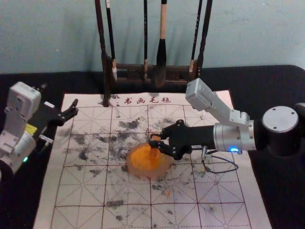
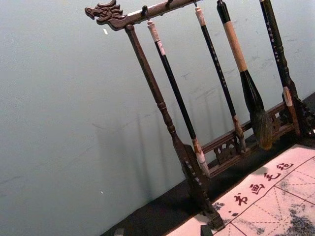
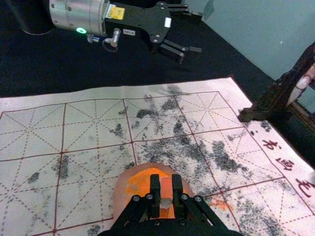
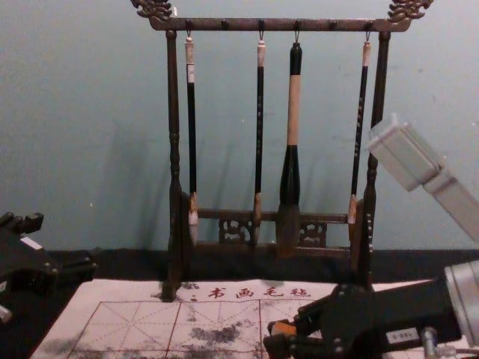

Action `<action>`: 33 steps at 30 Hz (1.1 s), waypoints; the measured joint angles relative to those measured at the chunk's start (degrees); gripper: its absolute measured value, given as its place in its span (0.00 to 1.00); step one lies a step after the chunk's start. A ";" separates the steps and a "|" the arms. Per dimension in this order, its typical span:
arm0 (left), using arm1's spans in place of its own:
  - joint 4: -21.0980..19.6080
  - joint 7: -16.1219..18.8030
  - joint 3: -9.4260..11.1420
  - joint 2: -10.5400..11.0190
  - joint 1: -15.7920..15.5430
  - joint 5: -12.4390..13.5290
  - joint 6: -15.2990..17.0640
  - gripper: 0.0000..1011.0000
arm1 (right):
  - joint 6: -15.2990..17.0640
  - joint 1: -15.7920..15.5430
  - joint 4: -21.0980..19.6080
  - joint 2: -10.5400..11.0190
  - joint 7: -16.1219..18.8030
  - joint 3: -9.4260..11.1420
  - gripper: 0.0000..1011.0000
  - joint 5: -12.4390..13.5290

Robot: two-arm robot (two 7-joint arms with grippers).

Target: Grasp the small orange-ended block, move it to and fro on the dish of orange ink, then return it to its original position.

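My right gripper [image 1: 156, 143] is over the dish of orange ink [image 1: 136, 166] in the head view, shut on the small block [image 1: 154, 151]. In the right wrist view the block [image 3: 166, 189] is pinched between the two fingertips of the right gripper [image 3: 167, 192], with the dish [image 3: 120, 194] beneath and around it. The block's orange face [image 4: 284, 327] shows at the right gripper [image 4: 283, 336] in the chest view. Whether the block touches the ink cannot be told. My left gripper [image 1: 69, 114] is parked at the mat's left edge, its fingers apart and empty.
A dark wooden rack [image 1: 128, 74] with several hanging brushes stands at the back of the mat, near the wall. The white gridded mat [image 1: 81, 191] bears black ink smudges, with an orange mark right of the dish.
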 joint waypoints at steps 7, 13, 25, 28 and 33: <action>0.00 0.00 0.00 0.00 0.00 0.00 0.00 0.99 | -0.01 -0.85 -1.73 0.96 0.64 -0.18 0.15 0.42; 0.00 0.00 0.00 0.00 0.00 0.00 0.00 0.99 | -0.02 -1.14 -2.40 0.98 0.99 -0.67 0.15 0.67; 0.00 0.00 0.00 0.00 0.00 0.00 0.00 0.99 | -0.35 0.04 -0.51 -1.29 1.18 -1.96 0.15 0.41; 0.00 0.00 0.00 0.00 0.00 0.00 0.00 0.99 | -0.46 0.44 0.11 -1.91 1.17 -2.13 0.15 0.36; 0.00 0.00 0.00 0.00 0.00 0.00 0.00 0.99 | -0.48 1.03 1.15 -2.69 1.05 -2.32 0.15 0.21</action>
